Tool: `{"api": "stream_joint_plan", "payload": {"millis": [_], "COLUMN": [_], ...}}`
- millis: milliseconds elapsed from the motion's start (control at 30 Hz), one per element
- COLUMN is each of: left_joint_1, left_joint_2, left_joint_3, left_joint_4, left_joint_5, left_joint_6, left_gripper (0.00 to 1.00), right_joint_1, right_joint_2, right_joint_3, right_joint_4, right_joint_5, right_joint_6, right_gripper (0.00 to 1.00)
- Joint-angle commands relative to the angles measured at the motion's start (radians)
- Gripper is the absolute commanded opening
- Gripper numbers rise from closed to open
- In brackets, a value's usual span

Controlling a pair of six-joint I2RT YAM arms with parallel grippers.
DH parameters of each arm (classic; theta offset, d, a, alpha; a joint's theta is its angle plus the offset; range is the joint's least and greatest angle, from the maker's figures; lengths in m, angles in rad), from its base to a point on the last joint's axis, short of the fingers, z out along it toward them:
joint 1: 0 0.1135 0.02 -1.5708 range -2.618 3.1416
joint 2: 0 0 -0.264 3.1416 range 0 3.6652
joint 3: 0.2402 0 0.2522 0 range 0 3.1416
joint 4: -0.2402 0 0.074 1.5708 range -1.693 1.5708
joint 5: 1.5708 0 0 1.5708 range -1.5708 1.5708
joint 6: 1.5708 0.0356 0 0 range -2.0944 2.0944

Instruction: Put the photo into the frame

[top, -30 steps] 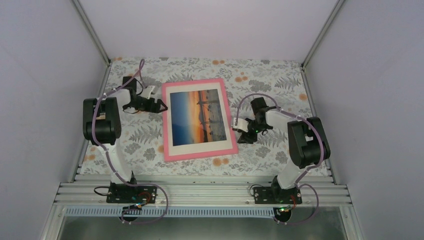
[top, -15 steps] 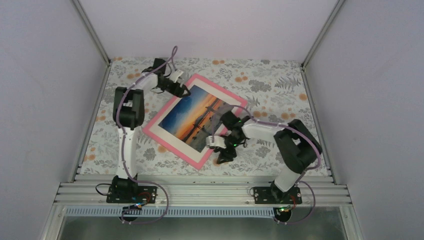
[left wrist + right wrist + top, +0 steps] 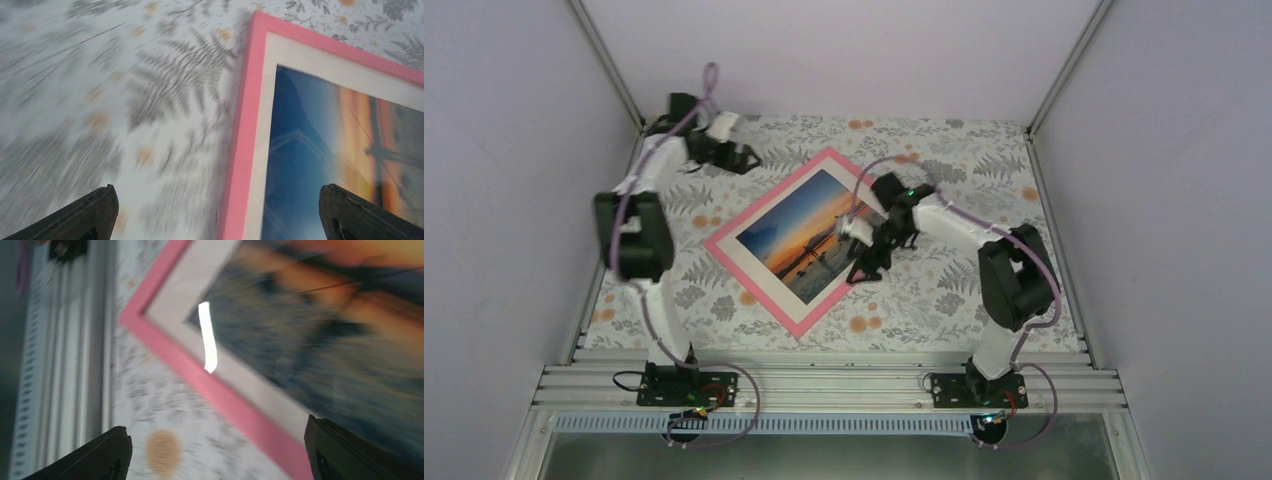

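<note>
The sunset photo (image 3: 809, 235) lies face up inside the pink frame (image 3: 757, 287), with the white mat border (image 3: 725, 241) showing between the print and the pink edge. The frame lies flat on the floral bench (image 3: 944, 300), turned cornerwise so that one corner points at the back wall and one toward my bases.

My right gripper (image 3: 864, 272) hangs over the frame's right-hand side, its fingers spread wide with nothing between them. Its wrist view looks down on a corner of the frame and the blurred print. It does not touch the frame.

My left gripper (image 3: 746, 158) is at the back left of the bench, off the frame but near its far-left edge, fingers also wide apart and empty. Its wrist view shows the frame's pink edge and the blue end of the photo below.
</note>
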Motion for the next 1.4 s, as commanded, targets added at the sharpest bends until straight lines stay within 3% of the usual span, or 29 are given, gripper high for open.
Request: {"api": "stream_joint_plan", "payload": {"millis": [0, 167, 367, 567, 667, 767, 933, 1100, 1367], "left_joint_1": [0.104, 0.155, 0.226, 0.244, 0.261, 0.261, 0.261, 0.244, 0.141], "left_joint_2": [-0.370, -0.630, -0.771, -0.695, -0.667, -0.632, -0.595, -0.536, -0.328], "left_joint_3": [-0.402, -0.714, -0.939, -0.902, -0.937, -0.961, -0.992, -0.987, -0.783], "left_joint_4": [0.152, 0.149, 0.065, -0.096, -0.087, -0.071, -0.051, 0.012, 0.074], "left_joint_5": [0.010, 0.075, 0.097, 0.027, 0.061, -0.014, -0.006, 0.023, 0.006], "left_joint_6": [-0.060, -0.151, -0.187, -0.266, -0.318, -0.407, -0.435, -0.416, -0.383], "left_gripper": [1.00, 1.00, 1.00, 1.00, 1.00, 1.00, 1.00, 1.00, 1.00], "right_joint_1": [-0.183, -0.383, -0.506, -0.520, -0.521, -0.521, -0.517, -0.520, -0.524], "right_joint_2": [0.011, 0.161, 0.303, 0.421, 0.461, 0.496, 0.543, 0.481, 0.322], "right_joint_3": [0.147, 0.342, 0.471, 0.516, 0.534, 0.545, 0.538, 0.391, 0.126], "right_joint_4": [-0.050, -0.007, 0.094, 0.130, 0.126, 0.116, 0.076, 0.052, -0.047], "right_joint_5": [-0.024, -0.045, 0.012, 0.038, 0.020, 0.005, -0.036, -0.043, -0.030], "right_joint_6": [0.062, 0.218, 0.399, 0.479, 0.507, 0.517, 0.515, 0.478, 0.321], "right_gripper": [0.87, 0.99, 1.00, 1.00, 1.00, 1.00, 0.98, 0.96, 0.92]}}
